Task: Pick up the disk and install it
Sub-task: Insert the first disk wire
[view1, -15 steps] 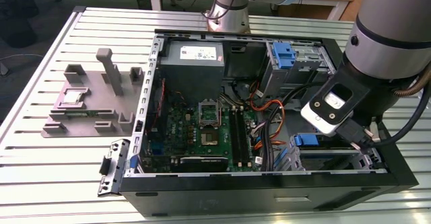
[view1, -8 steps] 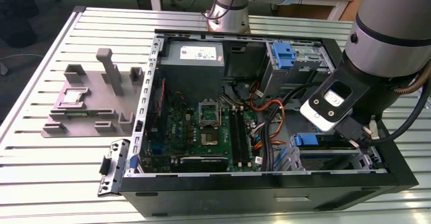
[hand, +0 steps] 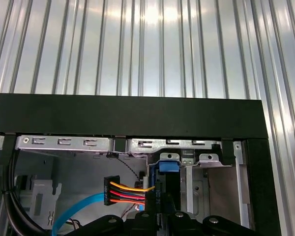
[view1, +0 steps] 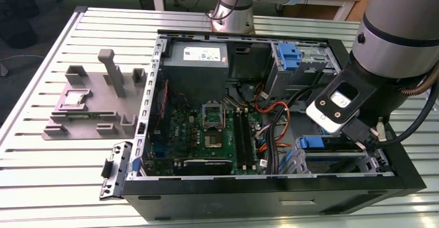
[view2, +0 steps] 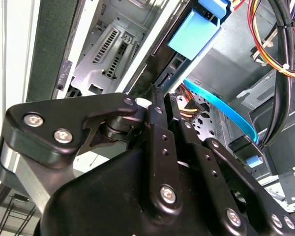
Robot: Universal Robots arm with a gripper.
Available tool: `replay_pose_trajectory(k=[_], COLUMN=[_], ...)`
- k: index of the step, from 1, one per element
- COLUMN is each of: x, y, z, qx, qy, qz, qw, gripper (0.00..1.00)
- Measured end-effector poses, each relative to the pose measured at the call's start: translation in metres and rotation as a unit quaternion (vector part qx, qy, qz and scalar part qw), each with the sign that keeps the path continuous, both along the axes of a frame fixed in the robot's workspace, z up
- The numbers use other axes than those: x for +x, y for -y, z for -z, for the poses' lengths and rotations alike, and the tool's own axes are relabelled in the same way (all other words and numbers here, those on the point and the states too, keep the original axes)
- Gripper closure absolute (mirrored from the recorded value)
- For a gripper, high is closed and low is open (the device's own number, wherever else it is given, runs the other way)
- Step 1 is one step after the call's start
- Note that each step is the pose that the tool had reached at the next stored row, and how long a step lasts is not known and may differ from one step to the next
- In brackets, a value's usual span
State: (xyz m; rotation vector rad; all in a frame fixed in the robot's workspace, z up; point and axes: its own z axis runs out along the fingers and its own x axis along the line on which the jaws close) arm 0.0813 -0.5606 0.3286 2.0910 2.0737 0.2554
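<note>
Exterior view has my arm reaching down into the open computer case (view1: 274, 197), at the corner nearest the camera on the exterior view's right, by the drive bay (view1: 329, 158). That's where the disk (view2: 194, 37) belongs, and in the second wrist view its blue carrier sits edge-on in the bay just past the pincer (view2: 155, 101). The pincer is nearly closed, most likely gripping something, not spread.

Bright overhead light; strong glare on ribbed bench (hand: 152, 44) upper frame; dark shadow inside computer case (view1: 205, 130); gripper (view2: 152, 113) slightly blurred.
</note>
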Motion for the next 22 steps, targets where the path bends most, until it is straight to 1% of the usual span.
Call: replay_pose_trajectory(k=[13, 22], x=[-0.0004, -0.0006], y=[0.0, 0.0], z=[0.0018, 0.0054], qx=[0.0001, 0.0003], qy=[0.0, 0.0], qz=[-0.003, -0.003], qw=[1.0, 1.0], gripper=[0.83, 0.83])
